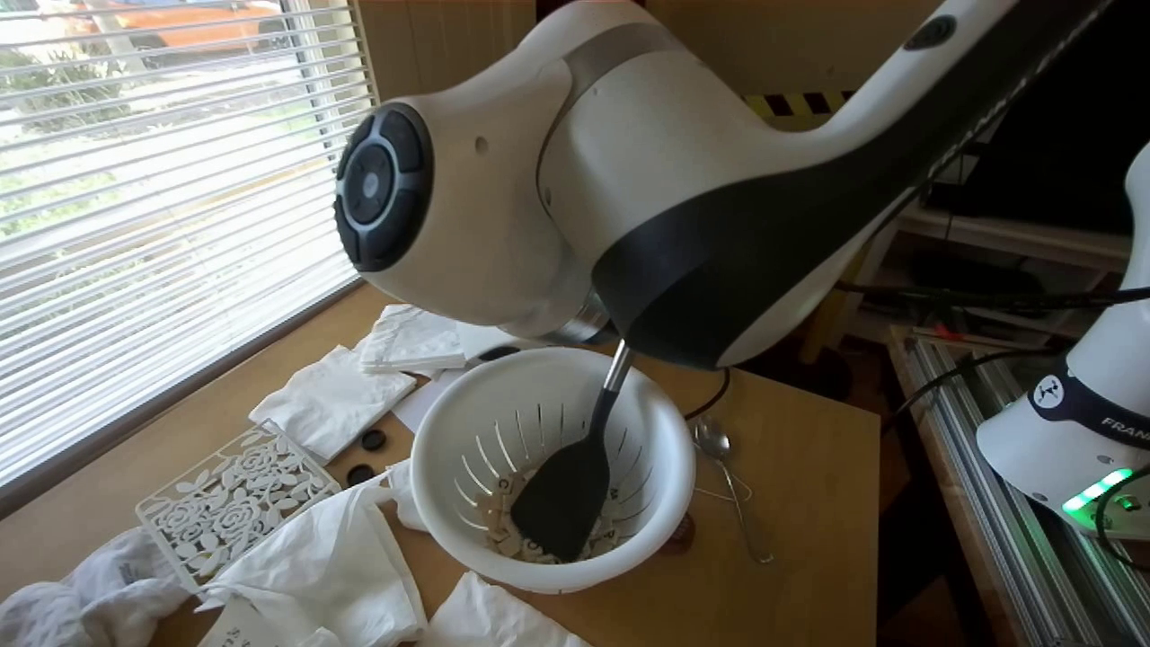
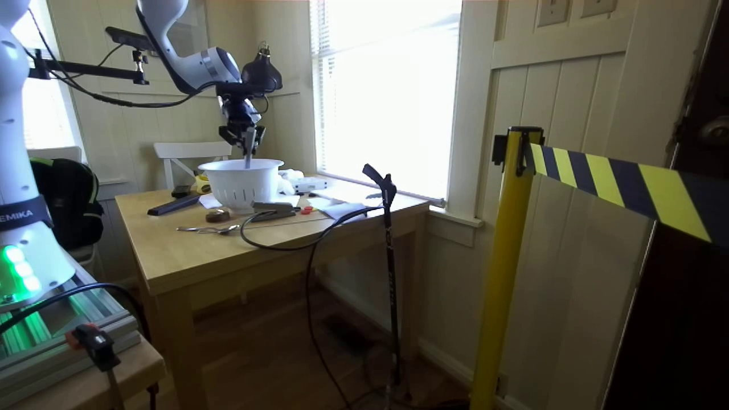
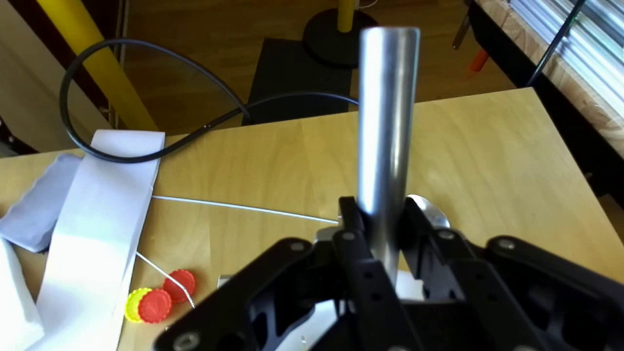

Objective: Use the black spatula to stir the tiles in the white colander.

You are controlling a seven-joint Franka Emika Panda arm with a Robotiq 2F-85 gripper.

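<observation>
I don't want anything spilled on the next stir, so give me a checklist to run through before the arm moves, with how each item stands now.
1. Gripper closed on the black spatula: ok, the steel handle is clamped from both sides in the wrist view.
2. Spatula blade down inside the white colander: ok.
3. Tiles inside the colander: ok for those showing around the blade; any beneath it are hidden.
4. Colander upright on the table: ok.
5. Colander safe from sliding: cannot tell, its underside is hidden.
6. Free space around the colander: not ok, white cloths and a metal spoon lie close by.
</observation>
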